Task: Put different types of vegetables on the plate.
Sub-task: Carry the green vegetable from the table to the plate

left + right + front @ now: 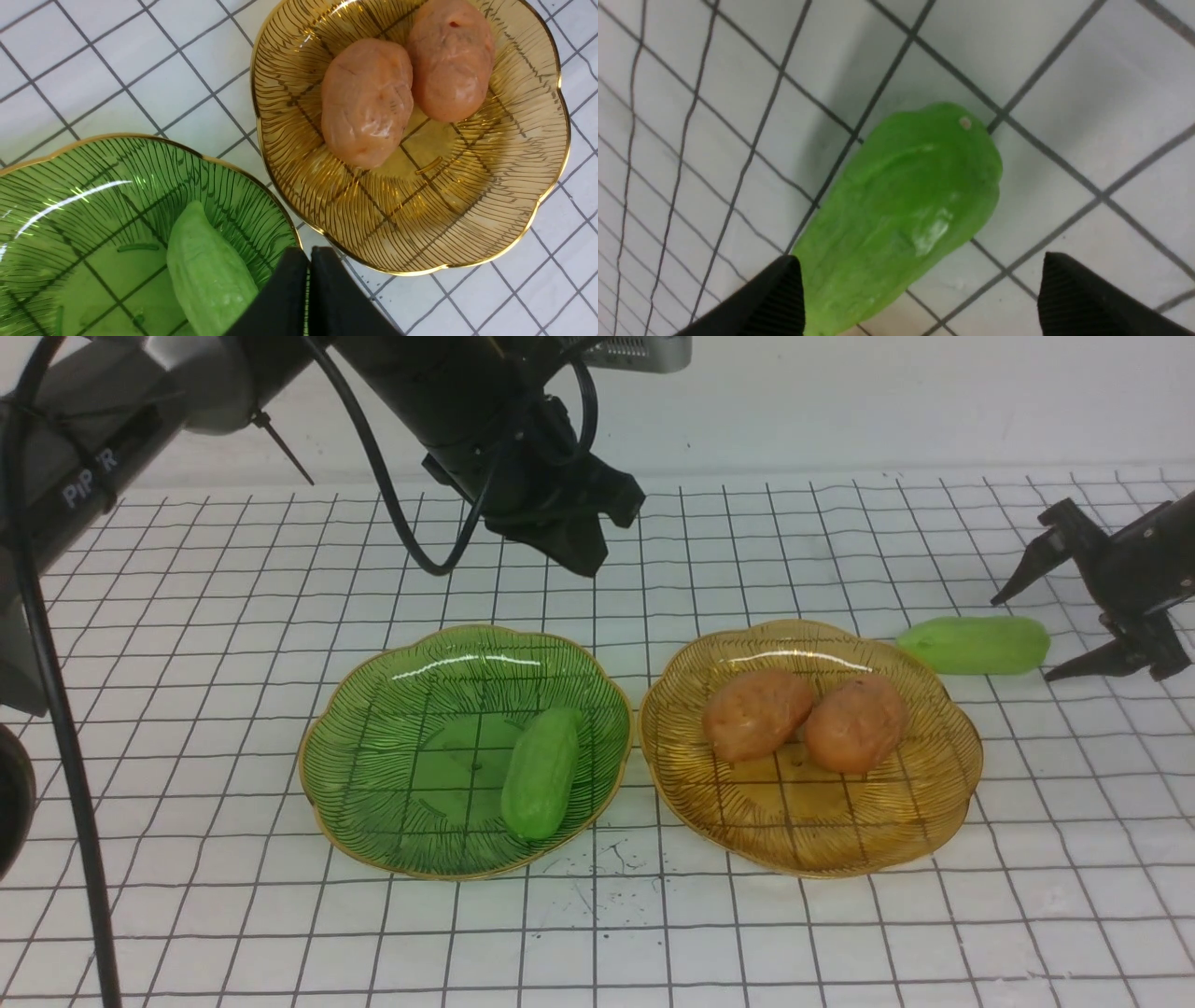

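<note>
Right up close, the big black left arm (pixel 93 467) is looming over the table's far left corner, its dark cable (pixel 70 784) hanging down in front. Beneath it all, the white table with the black grid (pixel 840 915) is stretching away to the pale wall (pixel 840 401).

Two scalloped, gold-rimmed plates are sitting side by side in the middle of the table. The green ribbed glass plate (pixel 373 709) is toward the left edge and the amber ribbed glass plate (pixel 840 840) toward the right edge, their rims nearly meeting.

Now the vegetables! One stubby light-green toy cucumber (pixel 540 775) is lying in the green plate, on its right half. The second light-green cucumber (pixel 971 644) is lying on the bare table, just off the amber plate's far right rim, pointing toward the right edge. Whether it is touching that rim, I cannot tell.

In the amber plate, a lumpy orange-brown toy potato (pixel 756 714) and a second orange-brown potato (pixel 854 723) are resting flank to flank, touching, a little toward the far side.

Over to the pincers! The right gripper (pixel 1024 639) is standing released, jaws spread wide, straddling the loose cucumber's right end and gripping nothing. The left gripper (pixel 588 555) is hanging above the table's far side, behind the gap between the plates. It is clenched tight, fingers (pixel 285 289) pressed together with nothing between them.
</note>
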